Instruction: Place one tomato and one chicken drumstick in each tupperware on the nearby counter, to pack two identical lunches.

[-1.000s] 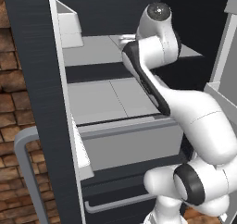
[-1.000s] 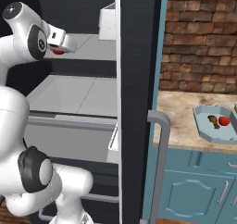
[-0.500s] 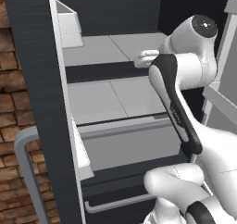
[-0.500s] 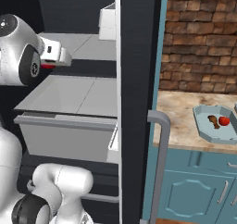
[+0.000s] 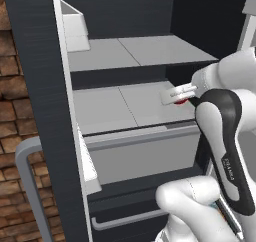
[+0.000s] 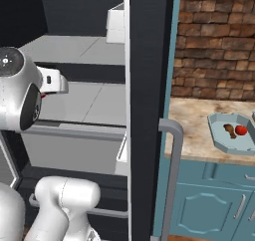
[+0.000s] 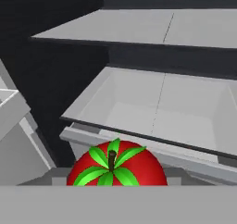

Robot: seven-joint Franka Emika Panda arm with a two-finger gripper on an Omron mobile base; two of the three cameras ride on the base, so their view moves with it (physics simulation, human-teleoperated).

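Note:
My gripper [image 5: 180,99] is shut on a red tomato [image 5: 183,102] with a green calyx, in front of the open fridge's middle shelf. The hand view shows this tomato [image 7: 115,166] close up at the bottom, in front of a shut grey drawer [image 7: 152,109]. From the right base view a red sliver of the tomato [image 6: 44,95] peeks out under the hand. On the counter [image 6: 196,120], to the right, lies a pale blue tupperware [image 6: 219,135]. Inside it are a chicken drumstick [image 6: 229,130] and another tomato [image 6: 241,130].
The black fridge's open door [image 6: 147,110] and its grey handle [image 6: 172,175] stand between the arm and the counter. Grey shelves [image 5: 130,51] and a white bin [image 5: 75,28] sit inside the fridge. Teal cabinets [image 6: 209,205] run under the counter, below a brick wall [image 6: 214,41].
The arm has drawn back out of the fridge from the upper shelf, lower and nearer the base, with the tomato still in the gripper.

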